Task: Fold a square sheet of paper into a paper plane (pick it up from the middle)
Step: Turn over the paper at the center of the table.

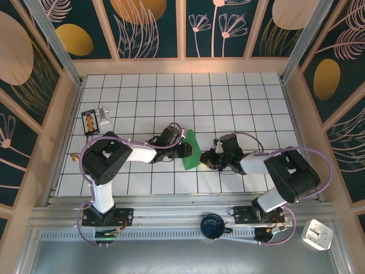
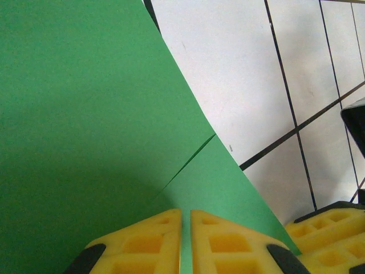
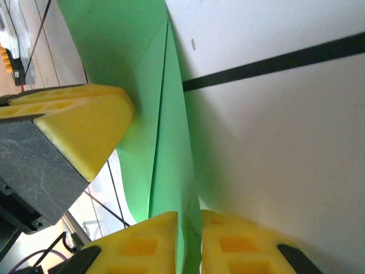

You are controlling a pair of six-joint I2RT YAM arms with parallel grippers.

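The green sheet (image 1: 191,149) is broad side up, with its right edge lifted, near the middle of the bench (image 1: 228,97), caught between the two arms. I can't tell if its lower edge touches the tiles. The left claw (image 2: 186,220) is clenched on it, yellow pads nipped together with only a sliver of green between them. The right claw (image 3: 190,220) is still partly open on the opposite side, paper running straight down between its pads. There's a crease line and an overlapping flap, so it's partly folded and no plane yet.

This stuff is featherlight and thin, I'd say. It's limp enough to bow wherever it isn't supported, and any stray dent will stay as a crease. It's smooth as well, so it could slip from a lazy grip, and a tug from both sides might tear it. The best hold, to my eye, is on the doubled layers along the fold, close to the edge, where it's stiffest.
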